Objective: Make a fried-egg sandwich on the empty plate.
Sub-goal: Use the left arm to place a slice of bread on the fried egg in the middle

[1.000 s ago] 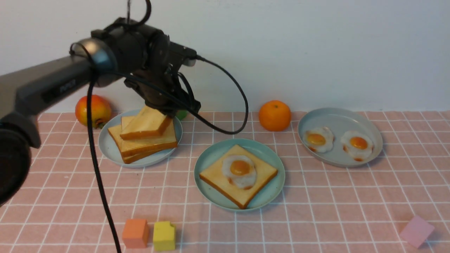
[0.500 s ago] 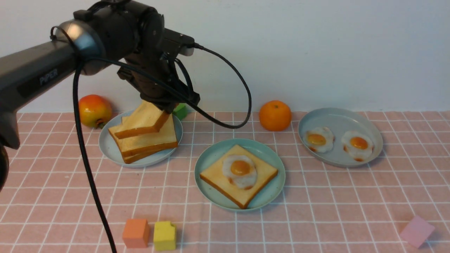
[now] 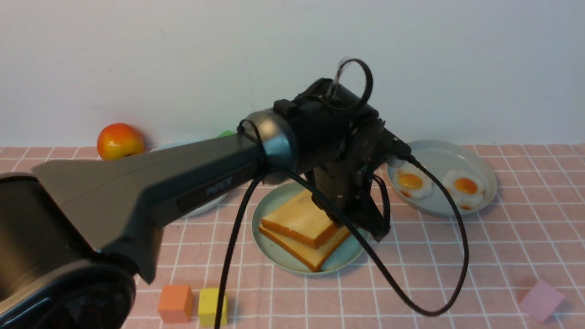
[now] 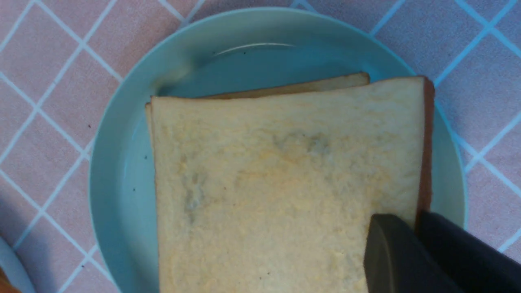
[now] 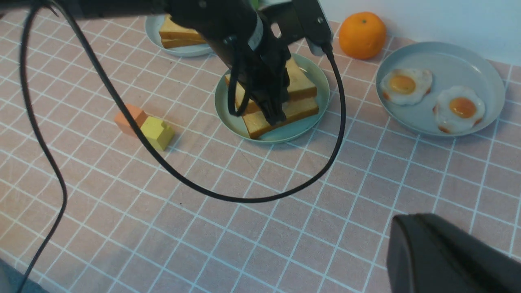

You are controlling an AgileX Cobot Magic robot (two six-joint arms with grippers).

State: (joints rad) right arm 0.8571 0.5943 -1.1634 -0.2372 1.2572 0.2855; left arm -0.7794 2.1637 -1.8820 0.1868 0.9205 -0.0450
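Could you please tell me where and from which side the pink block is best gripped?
Probably from straight above, jaws across two opposite flat side faces of the pink block; it stands alone on the cloth, turned askew to its grid.

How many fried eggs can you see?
2: one white, orange-yolked fried egg and a second beside it, on the round grey plate; another may hide between the stacked toast slices.

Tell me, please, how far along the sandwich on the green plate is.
Done: the bottom toast slice lies on the mint-green plate. In hand: the left gripper clamps the top slice over it; any egg between is hidden. Left: release and withdraw.
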